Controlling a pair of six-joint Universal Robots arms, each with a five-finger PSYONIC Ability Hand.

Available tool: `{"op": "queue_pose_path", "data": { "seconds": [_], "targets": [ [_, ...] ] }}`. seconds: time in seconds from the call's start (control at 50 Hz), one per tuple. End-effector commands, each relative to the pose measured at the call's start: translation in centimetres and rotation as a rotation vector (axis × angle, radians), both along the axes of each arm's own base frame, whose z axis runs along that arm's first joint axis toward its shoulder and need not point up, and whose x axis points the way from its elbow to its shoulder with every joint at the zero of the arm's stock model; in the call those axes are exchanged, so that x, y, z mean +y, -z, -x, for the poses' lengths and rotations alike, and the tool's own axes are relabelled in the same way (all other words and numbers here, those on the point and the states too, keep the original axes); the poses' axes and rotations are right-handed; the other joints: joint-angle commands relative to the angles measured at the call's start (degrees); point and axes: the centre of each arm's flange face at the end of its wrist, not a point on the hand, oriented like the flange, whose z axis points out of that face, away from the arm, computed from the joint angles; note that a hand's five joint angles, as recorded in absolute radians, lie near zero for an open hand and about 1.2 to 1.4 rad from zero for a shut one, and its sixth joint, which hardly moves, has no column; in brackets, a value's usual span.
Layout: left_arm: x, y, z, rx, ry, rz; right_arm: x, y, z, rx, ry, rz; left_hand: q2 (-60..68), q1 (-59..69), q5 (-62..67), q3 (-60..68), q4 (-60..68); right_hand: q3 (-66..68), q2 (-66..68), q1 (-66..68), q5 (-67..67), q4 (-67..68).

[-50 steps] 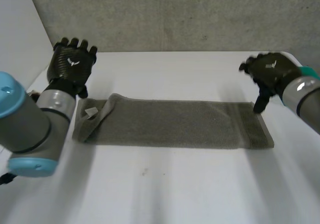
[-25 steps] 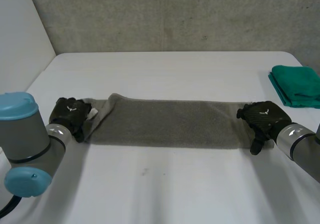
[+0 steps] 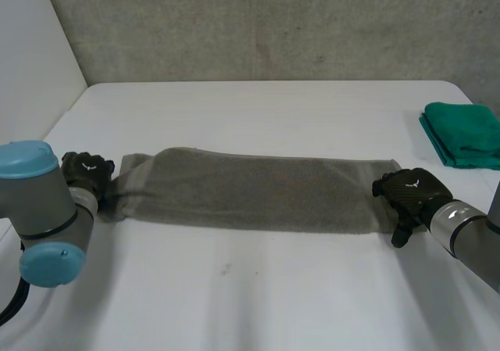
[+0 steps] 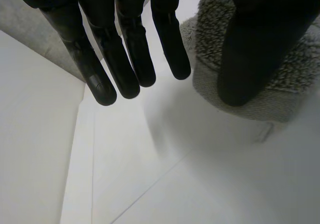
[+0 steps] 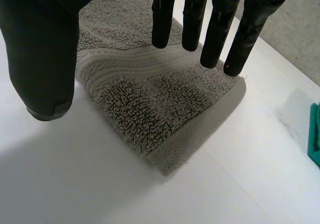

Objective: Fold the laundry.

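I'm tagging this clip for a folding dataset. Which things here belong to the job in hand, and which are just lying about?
In the job:
- grey towel, laid out long
- left hand, partly closed, at the towel's left end
- right hand, open, at its right end

Lying about:
- green cloth, already folded, near the right edge of the white table

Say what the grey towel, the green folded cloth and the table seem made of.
Grey towel: terry cloth, likely cotton; looped pile and a flat woven band near its end, matt.
Green folded cloth: probably similar towelling, with soft rounded folds, but too far to confirm.
Table: smooth, white, hard-looking top; laminate or painted board, cannot tell which.
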Motion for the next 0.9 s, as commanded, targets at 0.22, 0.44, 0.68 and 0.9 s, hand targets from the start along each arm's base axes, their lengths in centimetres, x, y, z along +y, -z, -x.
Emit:
{"op": "queue_pose_path", "data": {
  "seconds": [0.22,0.44,0.68,0.9],
  "targets": [
    [1.3,-2.4,0.3,0.015,0.02,0.065,-0.9,1.1,0.3,0.001,0.003,0.014,-24.9,-23.6,-24.9,-24.9,-24.9,12.9,13.5,16.2,13.3,12.7],
    [1.5,-2.5,0.0,0.023,0.01,0.064,-2.3,2.5,1.5,0.069,0.016,0.037,-24.9,-23.6,-24.9,-24.9,-24.9,20.3,20.9,23.6,20.7,20.1],
    [1.7,-2.6,0.0,0.025,0.011,0.064,-3.7,1.2,3.7,0.083,0.08,0.09,-24.9,-23.6,-24.9,-24.9,-24.9,56.4,57.0,59.7,56.8,56.2],
    [1.8,-3.4,-0.1,0.046,0.003,0.082,-4.1,-0.1,5.0,0.077,0.109,0.112,-24.9,-23.6,-24.9,-24.9,-24.9,56.4,57.0,59.7,56.8,56.2]
  ]
}}
